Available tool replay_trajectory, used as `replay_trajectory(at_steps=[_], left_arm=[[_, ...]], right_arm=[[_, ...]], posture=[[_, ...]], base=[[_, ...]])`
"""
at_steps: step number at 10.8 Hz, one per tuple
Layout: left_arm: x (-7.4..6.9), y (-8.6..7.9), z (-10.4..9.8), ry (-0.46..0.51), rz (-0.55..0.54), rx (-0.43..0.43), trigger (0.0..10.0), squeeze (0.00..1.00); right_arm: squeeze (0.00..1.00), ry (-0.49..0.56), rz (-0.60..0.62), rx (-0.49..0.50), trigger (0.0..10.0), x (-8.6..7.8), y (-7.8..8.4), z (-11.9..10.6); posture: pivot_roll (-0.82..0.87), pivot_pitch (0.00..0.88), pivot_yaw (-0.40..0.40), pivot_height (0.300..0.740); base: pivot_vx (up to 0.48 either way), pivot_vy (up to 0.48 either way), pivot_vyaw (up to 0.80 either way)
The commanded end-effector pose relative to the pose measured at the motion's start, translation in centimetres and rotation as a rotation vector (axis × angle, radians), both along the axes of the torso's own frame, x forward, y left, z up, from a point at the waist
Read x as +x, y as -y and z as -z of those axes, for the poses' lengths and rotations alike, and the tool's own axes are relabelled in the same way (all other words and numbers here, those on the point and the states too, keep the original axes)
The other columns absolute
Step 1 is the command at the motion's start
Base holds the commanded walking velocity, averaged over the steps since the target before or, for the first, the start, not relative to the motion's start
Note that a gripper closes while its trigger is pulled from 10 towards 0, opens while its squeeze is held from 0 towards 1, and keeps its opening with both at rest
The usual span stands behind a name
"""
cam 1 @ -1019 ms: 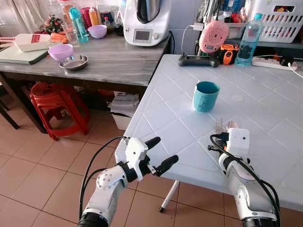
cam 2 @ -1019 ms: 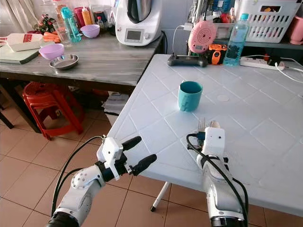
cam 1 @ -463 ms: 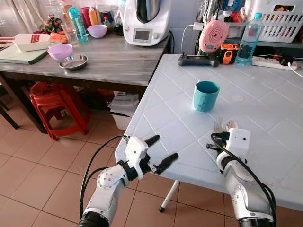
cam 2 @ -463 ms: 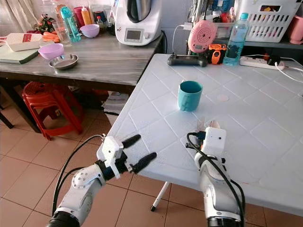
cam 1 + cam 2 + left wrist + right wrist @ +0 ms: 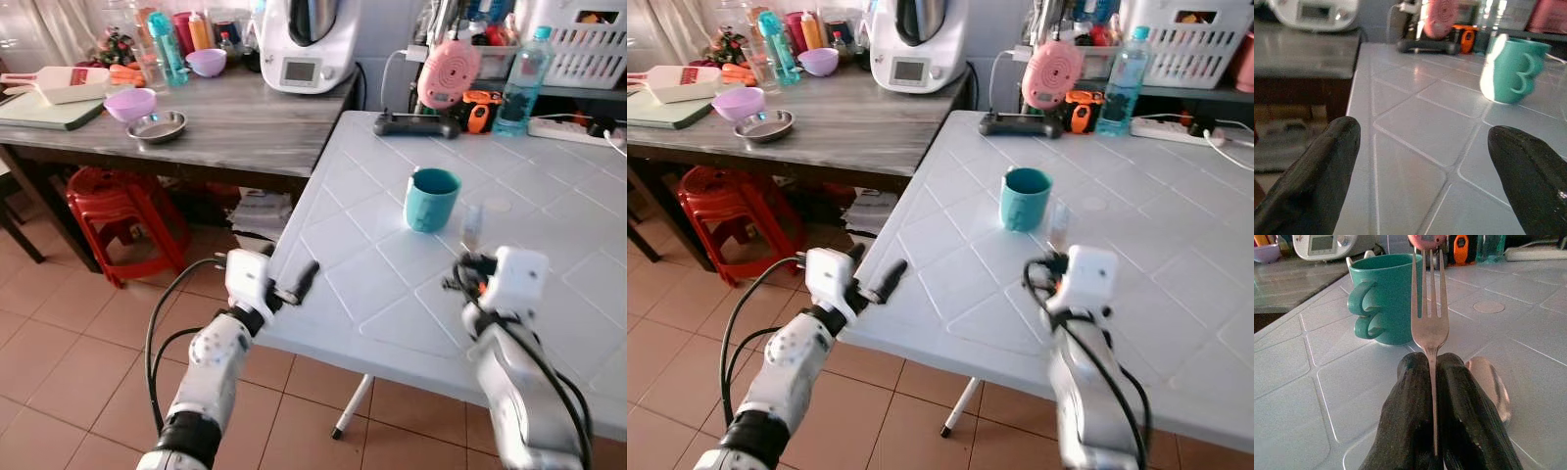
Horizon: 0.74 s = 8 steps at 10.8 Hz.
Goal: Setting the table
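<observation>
- Since the earlier frames the right gripper (image 5: pixel 1432 396) has risen off the white tiled table (image 5: pixel 372 225), taking the fork (image 5: pixel 1429 328) up with it, and the left gripper (image 5: pixel 294 284) has swung in toward the table's near left edge.
- Right gripper: its two black fingers (image 5: pixel 1410 416) are pressed together on the fork's thin handle, with no gap beside the metal. The fork stands upright above them, tines up.
- In the right eye view the fork (image 5: pixel 1056 221) appears as a blurred upright sliver just beside the teal mug (image 5: pixel 1025 198), on the side nearer the robot.
- A spoon (image 5: pixel 1491 384) is seen just beside the right gripper's fingers; whether it touches them cannot be told.
- The teal mug (image 5: pixel 432 199) stands upright on the table, well in from the edge, with its double-loop handle turned toward the robot.
- Left gripper: its fingers (image 5: pixel 1317 171) are spread wide with nothing between them, held at the table's near left edge and pointing across the tiles toward the mug (image 5: pixel 1511 71).
- Beyond the mug, along the far side of the table, sit a black controller (image 5: pixel 411 124), a pink round device (image 5: pixel 448 73) and a clear water bottle (image 5: pixel 516 69).
- To the robot's left, a grey wooden counter (image 5: pixel 225 122) carries a white kitchen appliance (image 5: pixel 312 44), a purple bowl (image 5: pixel 130 104) and a metal dish (image 5: pixel 157 126).
- A red stool (image 5: pixel 113 211) stands on the floor under the counter.
</observation>
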<state>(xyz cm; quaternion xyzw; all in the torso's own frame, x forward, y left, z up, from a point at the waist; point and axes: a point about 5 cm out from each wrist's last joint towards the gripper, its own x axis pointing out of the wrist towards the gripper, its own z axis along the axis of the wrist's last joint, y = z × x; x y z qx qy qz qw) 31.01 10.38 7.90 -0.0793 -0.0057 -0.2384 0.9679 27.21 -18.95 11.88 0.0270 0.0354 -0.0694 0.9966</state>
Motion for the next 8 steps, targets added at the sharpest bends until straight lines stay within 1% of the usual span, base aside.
replay_trajectory(at_steps=[1, 2, 4, 6, 8], left_arm=[[0.4, -0.1, 0.0, -0.019, -0.019, 0.001, 10.0, 0.00], [0.5, 0.1, 0.0, -0.018, -0.016, -0.001, 10.0, 0.00], [0.5, 0.6, 0.1, -0.025, 0.008, -0.010, 10.0, 0.00], [0.4, 1.1, 0.1, -0.020, 0.029, -0.005, 10.0, 0.00], [0.5, 1.0, 0.1, -0.019, 0.022, -0.001, 10.0, 0.00]], right_arm=[[0.00, 0.029, -0.002, -0.009, 10.0, -0.4, -0.2, -0.6], [0.00, 0.029, 0.001, -0.008, 10.0, -0.6, 0.0, -0.5], [0.00, 0.035, 0.010, -0.013, 10.0, -0.7, 0.0, -0.5], [0.00, 0.047, -0.024, -0.008, 10.0, -0.4, -0.8, -0.7], [0.00, 0.053, -0.026, -0.005, 10.0, -0.2, -1.0, -0.7]], posture=[[-0.11, 0.000, 0.062, 0.740], [-0.12, 0.000, 0.063, 0.740], [-0.12, 0.000, 0.067, 0.740], [-0.12, 0.000, 0.068, 0.740], [-0.12, 0.000, 0.065, 0.740]], base=[[0.000, 0.000, 0.00], [0.000, 0.000, -0.41], [0.000, 0.000, -0.61], [0.000, 0.347, -0.50], [0.000, 0.352, 0.00]])
